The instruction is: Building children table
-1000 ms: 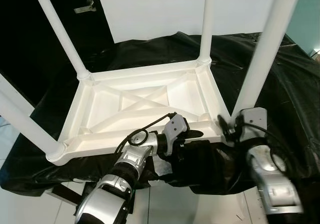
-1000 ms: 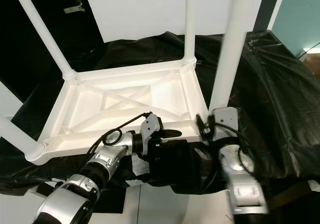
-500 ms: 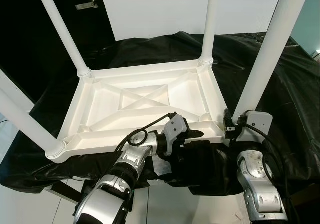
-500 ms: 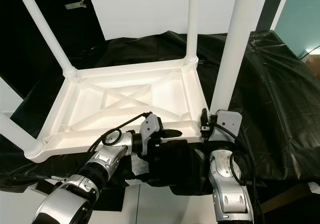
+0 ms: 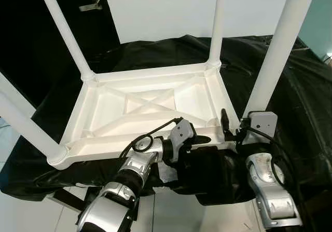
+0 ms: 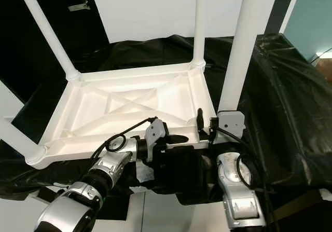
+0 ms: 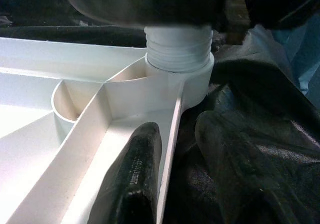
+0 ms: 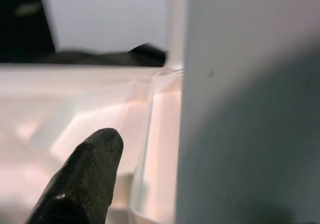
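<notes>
Left gripper [image 5: 203, 138] open astride near rim of the upturned white table [image 5: 150, 107], one finger [image 7: 131, 176] inside the rim, the other outside against black sheet [image 5: 290, 86]. Right gripper [image 6: 203, 119] at base of near-right leg [image 5: 275, 55], fingers apart around it. Table lies top-down on the sheet-covered bench, legs up.

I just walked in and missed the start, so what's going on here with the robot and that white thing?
The robot is putting together a small white plastic table, which lies upside down on a surface draped in black sheeting, with all four white legs standing up. Its left gripper straddles the near rim, one finger inside the frame and one outside. Its right gripper is at the near right leg, right by the threaded corner socket where that leg goes in.
</notes>
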Tool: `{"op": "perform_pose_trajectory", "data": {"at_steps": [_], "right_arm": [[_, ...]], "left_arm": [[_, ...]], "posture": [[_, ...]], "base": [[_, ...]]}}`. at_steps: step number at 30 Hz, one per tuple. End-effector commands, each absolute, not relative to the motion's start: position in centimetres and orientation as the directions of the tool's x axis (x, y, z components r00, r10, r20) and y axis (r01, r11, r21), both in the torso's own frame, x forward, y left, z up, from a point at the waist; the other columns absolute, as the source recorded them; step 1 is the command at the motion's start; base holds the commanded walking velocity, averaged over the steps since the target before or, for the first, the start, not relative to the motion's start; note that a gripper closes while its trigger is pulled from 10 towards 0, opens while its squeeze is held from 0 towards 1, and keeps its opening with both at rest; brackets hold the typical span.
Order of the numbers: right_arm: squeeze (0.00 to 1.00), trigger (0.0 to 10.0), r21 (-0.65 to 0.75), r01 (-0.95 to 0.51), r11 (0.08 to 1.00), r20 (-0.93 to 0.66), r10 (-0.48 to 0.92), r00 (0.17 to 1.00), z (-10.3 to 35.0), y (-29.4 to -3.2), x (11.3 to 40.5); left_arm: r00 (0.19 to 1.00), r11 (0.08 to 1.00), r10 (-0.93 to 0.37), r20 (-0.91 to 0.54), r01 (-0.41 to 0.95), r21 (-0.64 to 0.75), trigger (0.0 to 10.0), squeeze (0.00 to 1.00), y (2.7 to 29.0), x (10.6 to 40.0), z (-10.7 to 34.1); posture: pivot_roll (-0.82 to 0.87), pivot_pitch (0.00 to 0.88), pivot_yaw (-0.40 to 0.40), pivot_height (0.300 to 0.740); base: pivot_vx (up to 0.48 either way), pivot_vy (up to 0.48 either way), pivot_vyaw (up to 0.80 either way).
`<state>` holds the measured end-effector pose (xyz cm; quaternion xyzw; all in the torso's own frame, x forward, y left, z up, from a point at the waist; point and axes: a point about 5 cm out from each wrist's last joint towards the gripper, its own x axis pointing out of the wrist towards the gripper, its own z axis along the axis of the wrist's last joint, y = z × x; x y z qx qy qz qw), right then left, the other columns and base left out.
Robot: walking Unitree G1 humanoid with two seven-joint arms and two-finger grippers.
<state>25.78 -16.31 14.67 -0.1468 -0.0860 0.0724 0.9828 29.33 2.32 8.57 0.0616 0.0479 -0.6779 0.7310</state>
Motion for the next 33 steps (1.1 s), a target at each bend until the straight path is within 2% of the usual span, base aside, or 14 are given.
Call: {"op": "perform_pose_trajectory", "data": {"at_steps": [1,5,7,11,12,13,18,24,27,29,30,31,32,33], "right_arm": [[0.0,10.0,-0.315,-0.239,0.919,0.146,0.296,0.944,15.5,-14.9,26.4],[0.0,10.0,-0.4,-0.574,0.714,-0.082,0.596,0.799,15.9,-15.9,25.6],[0.0,10.0,-0.406,-0.633,0.66,-0.134,0.642,0.755,15.5,-15.8,25.0],[0.0,10.0,-0.396,-0.669,0.629,-0.169,0.666,0.727,15.0,-15.8,24.5],[0.0,2.5,-0.389,-0.691,0.609,-0.192,0.68,0.708,14.7,-15.9,24.2],[0.0,0.0,-0.378,-0.707,0.597,-0.209,0.689,0.694,14.4,-15.9,24.0],[0.0,0.0,-0.341,-0.751,0.565,-0.272,0.705,0.654,13.9,-16.5,23.6],[0.0,0.0,-0.301,-0.735,0.608,-0.279,0.681,0.677,13.6,-16.8,23.7],[0.0,0.0,-0.261,-0.676,0.689,-0.237,0.633,0.737,13.0,-16.6,24.2],[0.0,0.0,-0.21,-0.586,0.782,-0.198,0.553,0.809,11.9,-16.1,24.6],[0.0,0.0,-0.21,-0.586,0.782,-0.198,0.553,0.809,11.9,-16.1,24.6],[0.0,0.0,-0.176,-0.471,0.864,-0.155,0.449,0.88,11.2,-15.7,24.8],[0.0,0.0,-0.176,-0.471,0.864,-0.155,0.449,0.88,11.2,-15.7,24.8],[0.0,0.0,-0.147,-0.385,0.911,-0.132,0.367,0.921,10.7,-15.4,24.9]], "left_arm": [[-0.085,-0.057,-0.957,-0.278,0.993,-0.107,10.0,0.0,2.0,26.6,5.0],[-0.092,-0.063,-0.956,-0.28,0.992,-0.109,10.0,0.0,1.9,26.5,4.9],[-0.093,-0.065,-0.955,-0.28,0.992,-0.107,10.0,0.0,1.9,26.5,5.0],[-0.092,-0.065,-0.956,-0.279,0.992,-0.105,10.0,0.0,1.8,26.5,5.0],[-0.09,-0.064,-0.956,-0.278,0.993,-0.103,10.0,0.0,1.8,26.6,5.1],[-0.089,-0.063,-0.957,-0.277,0.993,-0.102,10.0,0.0,1.8,26.6,5.1],[-0.086,-0.058,-0.956,-0.279,0.993,-0.105,10.0,0.0,2.1,26.5,4.9],[-0.088,-0.06,-0.954,-0.286,0.993,-0.103,10.0,0.0,2.3,26.6,5.0],[-0.09,-0.063,-0.954,-0.285,0.993,-0.1,10.0,0.0,2.2,26.7,5.1],[-0.092,-0.066,-0.954,-0.284,0.993,-0.099,10.0,0.0,2.2,26.7,5.1],[-0.092,-0.066,-0.954,-0.284,0.993,-0.099,10.0,0.0,2.2,26.7,5.1],[-0.093,-0.067,-0.954,-0.284,0.993,-0.099,10.0,0.0,2.2,26.6,5.1],[-0.093,-0.067,-0.954,-0.284,0.993,-0.099,10.0,0.0,2.2,26.6,5.1],[-0.093,-0.068,-0.954,-0.284,0.993,-0.098,10.0,0.0,2.2,26.6,5.1]], "posture": [[-0.17,0.002,0.073,0.74],[-0.18,0.001,0.076,0.74],[-0.18,0.0,0.074,0.74],[-0.18,0.0,0.072,0.74],[-0.18,0.0,0.071,0.74],[-0.17,0.0,0.071,0.74],[-0.17,0.0,0.077,0.74],[-0.17,0.0,0.084,0.74],[-0.17,0.0,0.086,0.74],[-0.17,0.0,0.087,0.74],[-0.17,0.0,0.087,0.74],[-0.17,0.0,0.087,0.74],[-0.17,0.0,0.087,0.74],[-0.17,0.0,0.087,0.74]], "base": [[0.0,0.0,0.0],[0.0,0.0,0.0],[0.0,0.0,0.0],[0.0,0.0,0.0],[0.0,0.0,0.0],[0.0,0.0,0.0],[0.0,0.0,0.0],[0.0,0.0,0.0],[0.0,0.0,0.0],[0.0,0.0,0.0],[0.0,0.0,0.0],[0.0,0.0,0.0],[0.0,0.0,0.0],[0.0,0.0,0.0]]}}
